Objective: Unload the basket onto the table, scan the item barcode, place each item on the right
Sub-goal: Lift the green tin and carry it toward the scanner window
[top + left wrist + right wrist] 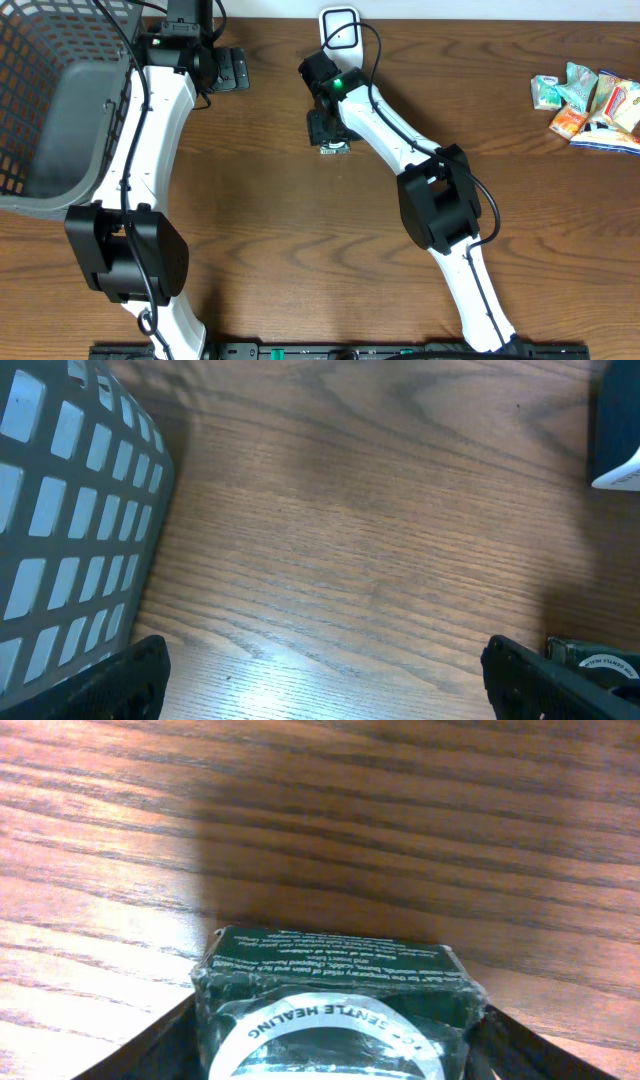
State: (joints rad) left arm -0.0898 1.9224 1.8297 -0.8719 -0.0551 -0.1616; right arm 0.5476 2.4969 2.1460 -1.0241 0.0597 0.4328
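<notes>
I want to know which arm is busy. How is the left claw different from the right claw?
The left claw is wide open over bare table; the right claw has a dark green box between its fingers. The left claw is beside the grey basket; the right claw is farther from it. Both have black fingers and face the wooden table.
</notes>
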